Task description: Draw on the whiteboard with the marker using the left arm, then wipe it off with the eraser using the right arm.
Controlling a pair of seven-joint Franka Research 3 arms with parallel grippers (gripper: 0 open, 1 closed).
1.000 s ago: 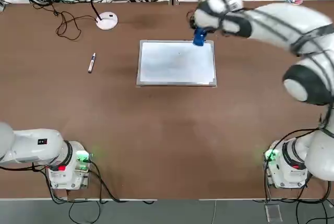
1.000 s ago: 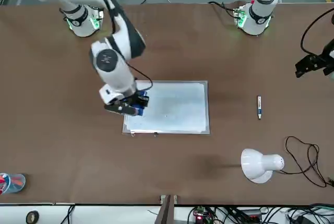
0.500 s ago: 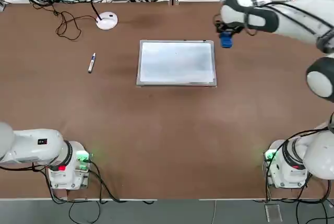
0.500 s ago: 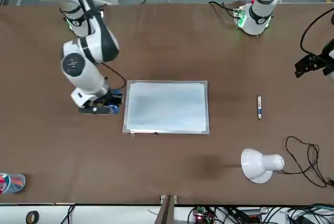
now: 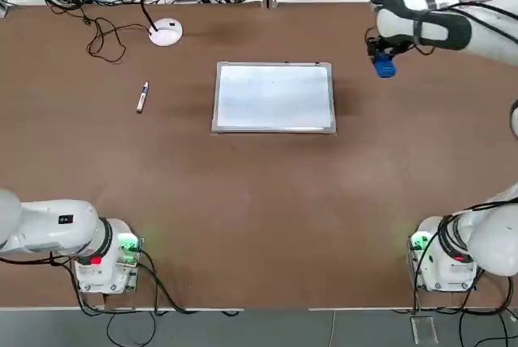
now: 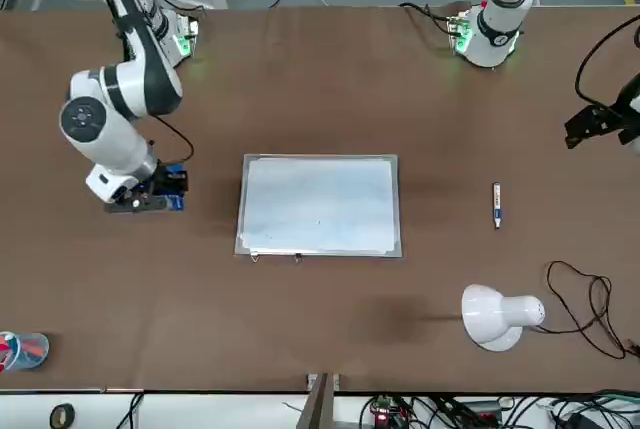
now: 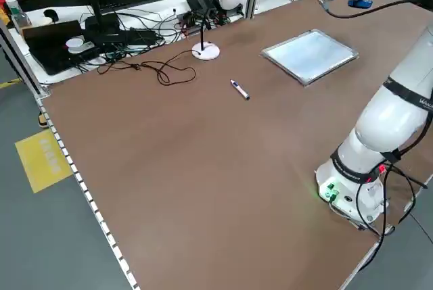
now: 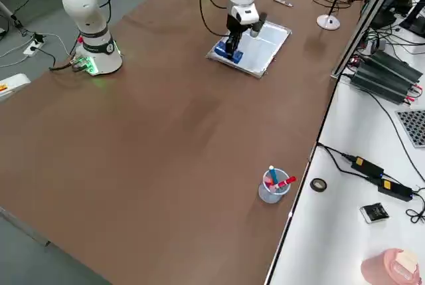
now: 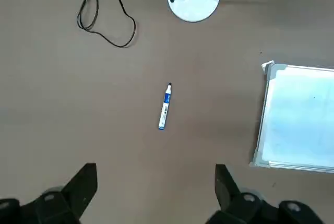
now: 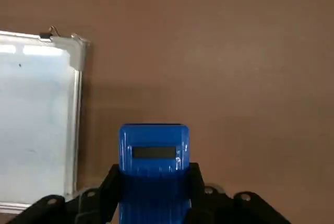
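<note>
"Well, from the top view, my right claw (image 5: pixel 388 52) has carried the eraser (image 5: pixel 384 66) farther right of the whiteboard (image 5: pixel 273 98). What does that change?"

"Likely the wiping is finished, and I'm withdrawing. The front view agrees: I've moved farther off, and the board lies flat on the table (image 6: pixel 440 299)."

"And the left wrist view?"

"My left claw (image 9: pixel 156 174) is wide and empty; the marker (image 9: pixel 165 106) lies on the table, apart from the board."

"The right wrist view?"

"Right claw closed on the eraser, above the table beside the board. One dark speck shows; I'd judge only setting the eraser down remains."
</note>
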